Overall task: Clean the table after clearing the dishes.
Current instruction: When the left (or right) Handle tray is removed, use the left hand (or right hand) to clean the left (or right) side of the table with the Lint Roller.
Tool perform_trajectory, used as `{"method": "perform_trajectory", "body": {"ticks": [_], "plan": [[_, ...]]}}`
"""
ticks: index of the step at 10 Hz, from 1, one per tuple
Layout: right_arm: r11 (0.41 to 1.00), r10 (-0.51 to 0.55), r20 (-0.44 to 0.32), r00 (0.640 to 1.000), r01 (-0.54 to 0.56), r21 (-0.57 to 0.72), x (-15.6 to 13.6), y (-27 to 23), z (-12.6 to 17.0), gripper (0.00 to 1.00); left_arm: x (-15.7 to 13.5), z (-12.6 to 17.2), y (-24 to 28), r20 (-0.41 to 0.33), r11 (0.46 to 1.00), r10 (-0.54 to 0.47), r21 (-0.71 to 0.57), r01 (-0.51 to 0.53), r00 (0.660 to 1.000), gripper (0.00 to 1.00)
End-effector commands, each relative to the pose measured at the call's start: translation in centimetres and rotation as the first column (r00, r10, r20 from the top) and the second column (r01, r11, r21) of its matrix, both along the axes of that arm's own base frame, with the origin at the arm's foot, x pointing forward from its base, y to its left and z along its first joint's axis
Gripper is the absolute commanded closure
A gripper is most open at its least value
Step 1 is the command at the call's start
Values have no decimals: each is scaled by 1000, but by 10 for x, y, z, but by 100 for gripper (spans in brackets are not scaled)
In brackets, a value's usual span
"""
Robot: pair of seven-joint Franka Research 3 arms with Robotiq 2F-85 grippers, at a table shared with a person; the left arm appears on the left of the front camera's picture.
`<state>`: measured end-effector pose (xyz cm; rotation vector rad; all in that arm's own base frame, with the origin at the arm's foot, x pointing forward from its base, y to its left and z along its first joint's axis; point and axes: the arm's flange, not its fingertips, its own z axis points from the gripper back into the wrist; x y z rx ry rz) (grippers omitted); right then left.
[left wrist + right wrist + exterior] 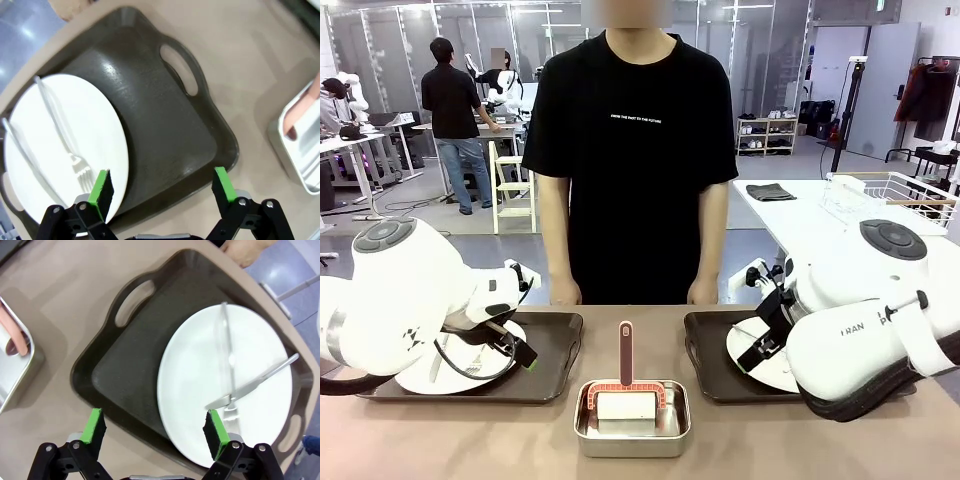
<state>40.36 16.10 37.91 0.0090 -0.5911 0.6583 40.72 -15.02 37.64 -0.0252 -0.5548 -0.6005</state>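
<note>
Two dark brown trays sit on the tan table [800, 445]. The left tray [552, 352] holds a white plate [65, 145] with a knife and fork [75, 160]. My left gripper [162, 187] hovers open above this tray's near edge, its fingers straddling the plate rim and bare tray [165, 125]. The right tray [706, 350] carries a white plate [225, 385] with crossed cutlery [250, 385]. My right gripper [155, 432] is open over that tray [130, 365], one pad above the plate rim. In the front view the left gripper [523, 357] and right gripper [758, 350] sit over the trays.
A square steel pan [632, 432] stands at the table's front centre, holding a pink-handled cleaning tool [626, 355]. A person stands at the far edge with hands [565, 292] near the table. A white table with a wire rack [890, 195] is behind on the right.
</note>
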Motion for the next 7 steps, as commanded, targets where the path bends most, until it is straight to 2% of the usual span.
{"method": "perform_trajectory", "body": {"ticks": [1,2,3,4,5,6,7], "plan": [[996,-27,-67,997,32,82,36,-7,36,0,27,30,14,-29,1000,31,5,-31,999,0],[985,-24,-154,988,50,166,51,-12,48,0,40,45,26,-114,998,31,-48,-37,993,0],[971,-26,-228,973,79,227,65,-22,59,0,51,58,41,-169,994,56,-85,-71,984,0],[940,-24,-296,955,123,319,77,-36,67,0,61,70,61,-257,980,52,-175,-100,965,0],[890,-11,-354,935,171,423,81,-57,74,0,70,82,89,-330,940,30,-311,-138,943,0],[823,35,-420,907,212,526,80,-81,79,0,71,92,115,-358,909,33,-378,-177,933,0],[760,80,-467,880,249,600,74,-109,80,0,69,99,143,-398,854,12,-473,-216,917,0]]}}
